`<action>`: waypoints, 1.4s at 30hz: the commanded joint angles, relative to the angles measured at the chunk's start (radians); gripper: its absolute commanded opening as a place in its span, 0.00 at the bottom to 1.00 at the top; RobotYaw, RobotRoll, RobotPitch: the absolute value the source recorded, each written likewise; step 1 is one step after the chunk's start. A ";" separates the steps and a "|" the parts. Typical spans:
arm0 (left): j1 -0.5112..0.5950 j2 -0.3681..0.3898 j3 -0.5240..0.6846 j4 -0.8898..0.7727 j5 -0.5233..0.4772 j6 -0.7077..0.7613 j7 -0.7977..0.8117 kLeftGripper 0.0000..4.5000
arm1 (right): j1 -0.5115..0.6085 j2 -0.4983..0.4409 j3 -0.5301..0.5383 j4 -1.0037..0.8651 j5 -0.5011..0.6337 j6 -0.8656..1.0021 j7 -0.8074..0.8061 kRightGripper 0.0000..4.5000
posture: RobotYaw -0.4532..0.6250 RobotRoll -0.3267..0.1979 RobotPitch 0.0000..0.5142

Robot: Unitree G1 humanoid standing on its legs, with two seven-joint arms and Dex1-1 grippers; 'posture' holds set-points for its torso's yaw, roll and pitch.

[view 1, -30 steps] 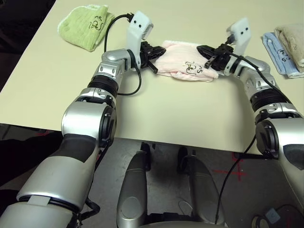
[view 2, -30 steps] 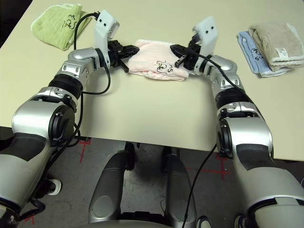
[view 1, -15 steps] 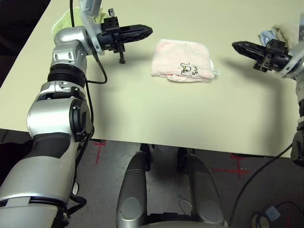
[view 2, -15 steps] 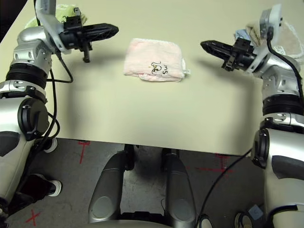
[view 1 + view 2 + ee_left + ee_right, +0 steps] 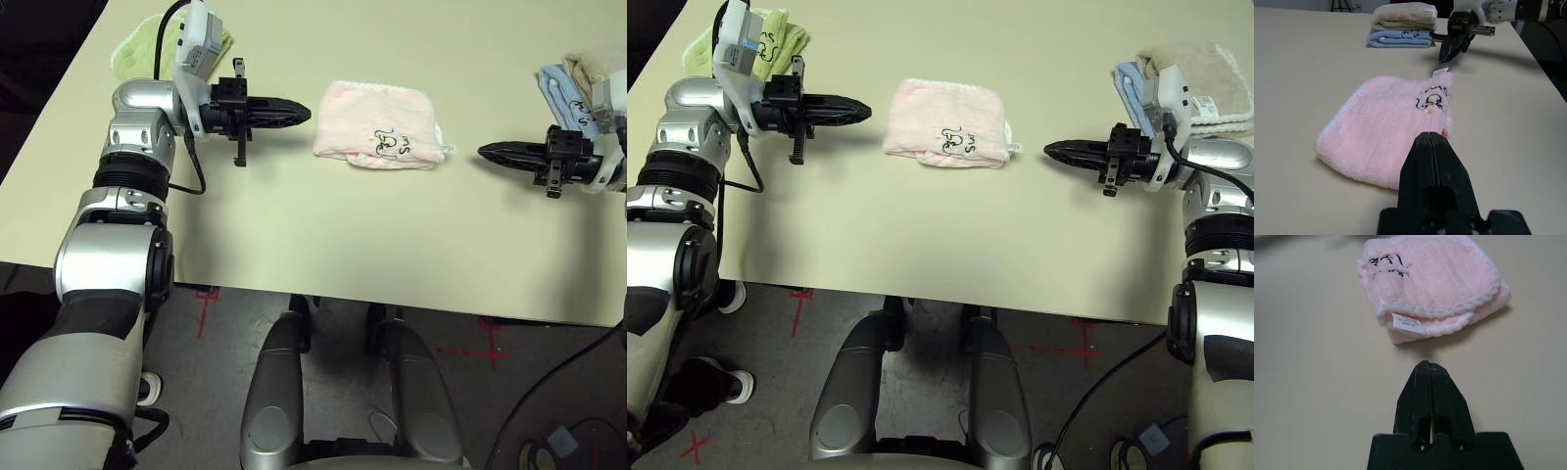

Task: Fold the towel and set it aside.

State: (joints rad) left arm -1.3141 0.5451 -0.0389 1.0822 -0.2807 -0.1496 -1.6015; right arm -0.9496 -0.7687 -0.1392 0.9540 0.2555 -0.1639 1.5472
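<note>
One desk (image 5: 323, 245), beige. One towel (image 5: 377, 124), pink, folded, lying mid-desk between both grippers, touched by neither. Left gripper (image 5: 304, 113) and right gripper (image 5: 484, 151): jaws pressed together, pointing at the towel.

Towel (image 5: 1430, 279): white care label (image 5: 1408, 323), print too small to read; black doodle with legible letters "Sw".

Bright even overhead light, soft shadows under arms, no glare, pics sharp
</note>
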 commanded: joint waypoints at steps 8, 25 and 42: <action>0.065 0.024 -0.029 -0.024 -0.036 0.028 -0.013 0.81 | 0.072 -0.025 -0.021 -0.129 0.059 0.125 0.007 0.89 | 0.47 0.62 0.72; -0.191 -0.005 0.116 0.178 -0.016 1.110 0.268 0.99 | 0.093 -0.038 -0.023 -0.058 0.065 0.036 0.023 1.00 | 0.45 0.62 0.73; -0.154 -0.030 0.183 0.198 0.024 1.283 0.531 0.99 | 0.154 -0.025 -0.017 -0.228 0.090 0.101 -0.011 1.00 | 0.44 0.62 0.76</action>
State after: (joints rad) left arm -1.4866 0.5134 0.1489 1.2703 -0.2771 1.1258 -1.0872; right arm -0.8160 -0.7903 -0.1532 0.7429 0.3396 -0.0745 1.5381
